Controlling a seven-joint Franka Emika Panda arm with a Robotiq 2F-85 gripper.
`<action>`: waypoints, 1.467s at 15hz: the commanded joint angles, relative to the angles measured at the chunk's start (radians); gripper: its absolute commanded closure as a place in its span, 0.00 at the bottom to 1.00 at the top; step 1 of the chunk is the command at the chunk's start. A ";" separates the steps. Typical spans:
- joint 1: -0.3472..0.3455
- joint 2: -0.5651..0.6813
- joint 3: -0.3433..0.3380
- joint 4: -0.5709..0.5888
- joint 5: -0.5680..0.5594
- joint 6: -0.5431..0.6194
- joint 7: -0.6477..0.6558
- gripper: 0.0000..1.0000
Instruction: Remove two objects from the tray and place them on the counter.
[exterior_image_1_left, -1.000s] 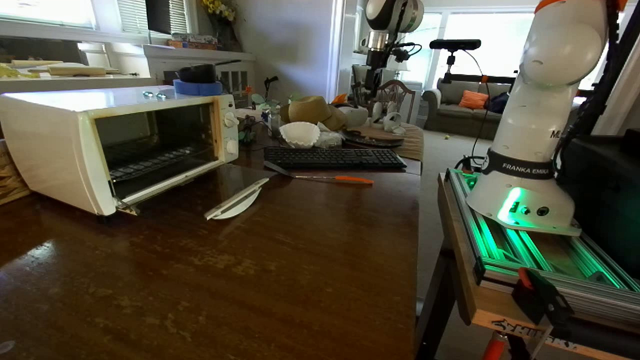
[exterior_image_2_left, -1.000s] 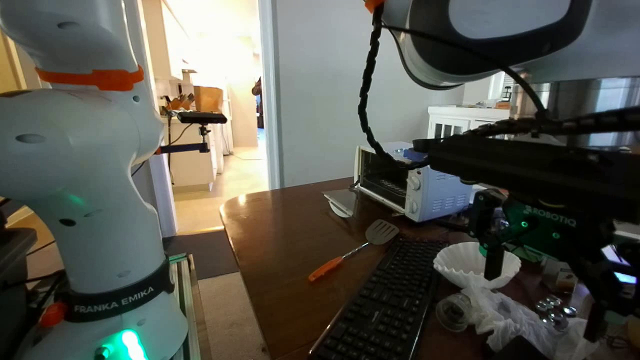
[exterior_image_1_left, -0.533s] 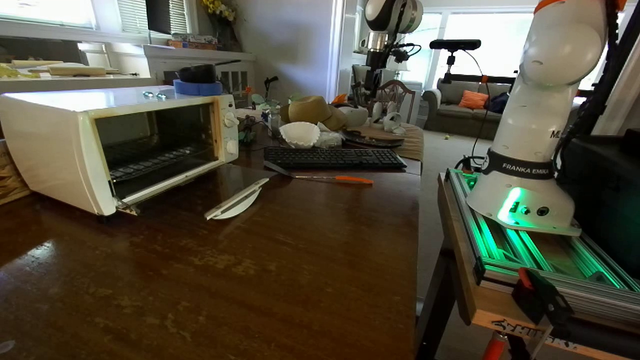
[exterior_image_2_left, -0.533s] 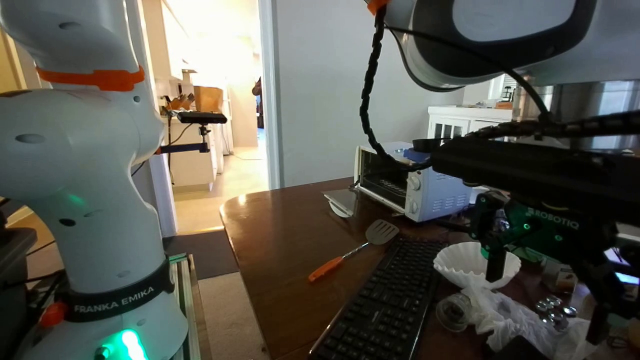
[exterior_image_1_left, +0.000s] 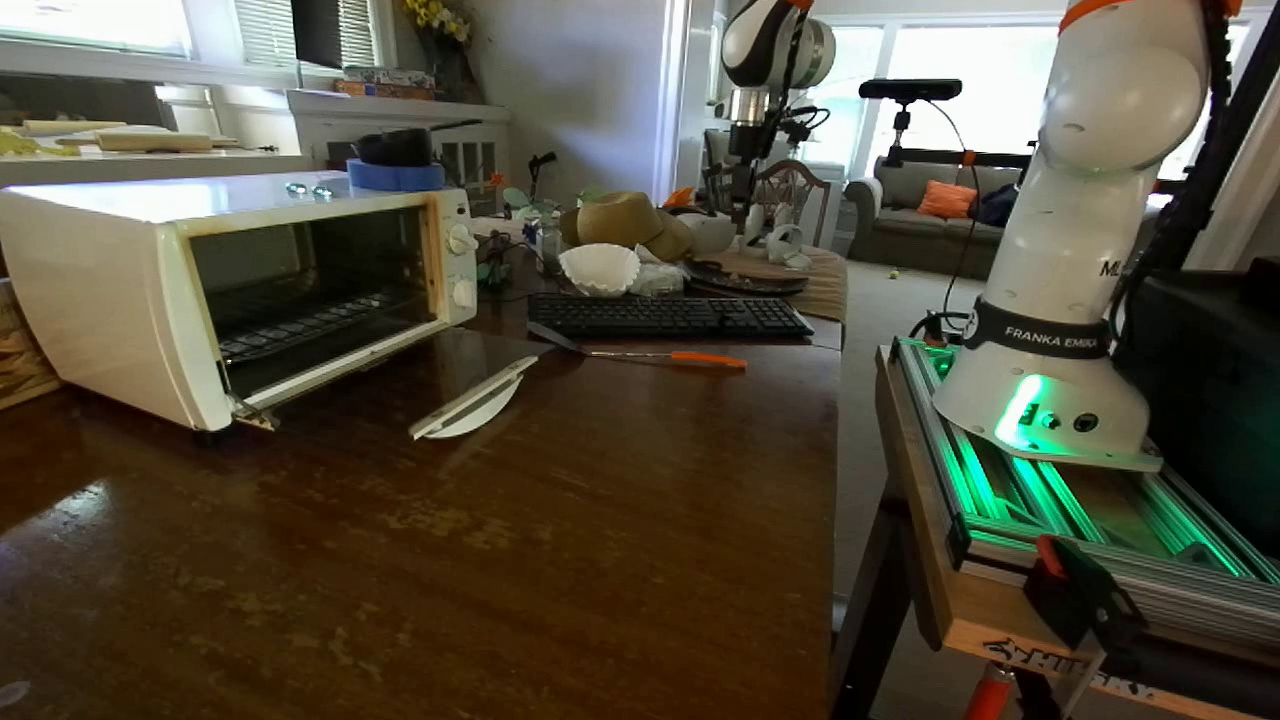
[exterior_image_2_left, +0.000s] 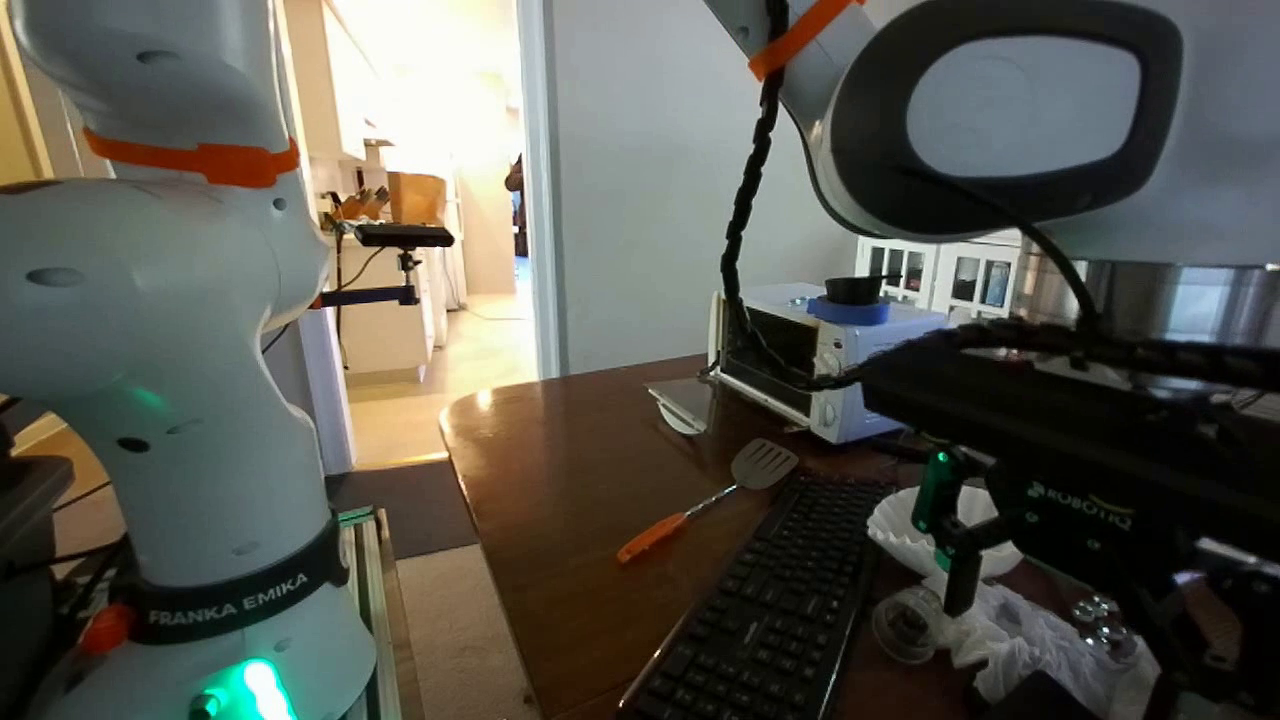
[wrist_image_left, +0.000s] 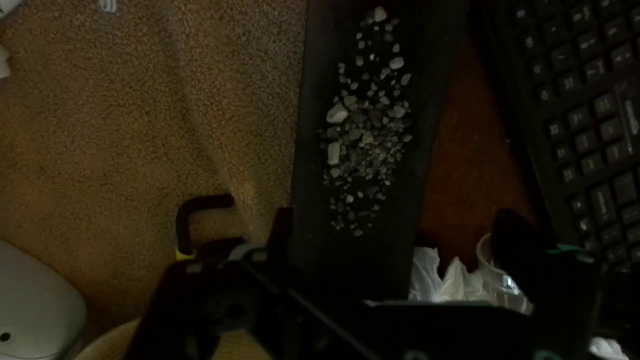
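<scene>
Lying toward 12 o'clock from gripper (wrist_image_left: 395, 225) in wrist view: tray (wrist_image_left: 317, 90) of stones (wrist_image_left: 367, 135), long axis 12-to-6, jaws apart

Spatula (exterior_image_2_left: 712, 500) near keyboard (exterior_image_2_left: 765, 610); pan (exterior_image_2_left: 853, 290) on blue ring (exterior_image_2_left: 850, 313) atop toaster oven (exterior_image_2_left: 832, 388)

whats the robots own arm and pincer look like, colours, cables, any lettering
The arm is glossy white with rounded segments, orange bands and a silver section. Low down are a black collar lettered FRANKA EMIKA and a green light. A black, segmented-looking cable runs along the arm. The pincer is black, with ROBOTIQ in pale letters and jointed fingers.
</scene>
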 joint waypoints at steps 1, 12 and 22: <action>-0.036 0.076 0.025 0.024 0.023 0.033 -0.054 0.00; -0.117 0.212 0.086 0.082 0.044 0.095 -0.059 0.26; -0.161 0.276 0.145 0.094 0.066 0.186 -0.039 0.60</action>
